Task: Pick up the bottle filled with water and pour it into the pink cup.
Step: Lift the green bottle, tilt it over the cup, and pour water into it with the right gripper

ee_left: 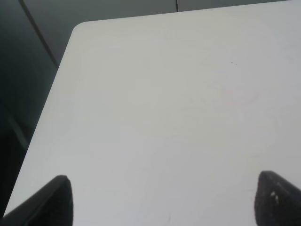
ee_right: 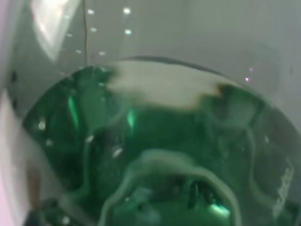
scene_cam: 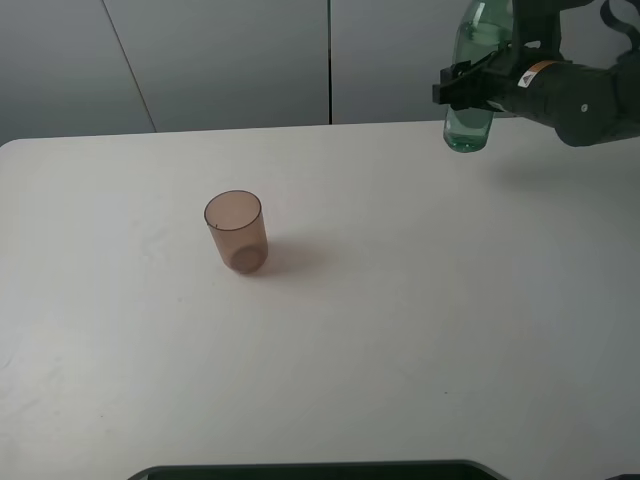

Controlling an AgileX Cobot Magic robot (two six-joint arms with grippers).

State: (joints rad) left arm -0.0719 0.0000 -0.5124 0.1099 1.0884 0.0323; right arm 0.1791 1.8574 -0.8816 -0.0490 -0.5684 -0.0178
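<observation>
Bottle point(scene_cam: 468, 125) is clear of the bench point(scene_cam: 400, 330), held in the air at the far right, close to upright, with its neck running out of the top of the overhead view. The right gripper point(scene_cam: 472, 84) is closed around its body at about mid-height. The wrist view on that arm is filled by the green wall of the bottle point(ee_right: 155, 155), with droplets on it. Water appears to sit in the lower part, but the level cannot be read with confidence. Pink cup point(scene_cam: 237, 232) stands upright on the bench, left of centre and well apart from the bottle. Its base shows through the wall and it looks empty. The left gripper point(ee_left: 164, 200) is spread wide over bare bench with nothing between its fingertips point(ee_left: 56, 200). Assessment: pick-up complete. Outstanding: carry the bottle leftward and nearer until its mouth is above the cup, then tilt and pour. No water has reached the cup.
</observation>
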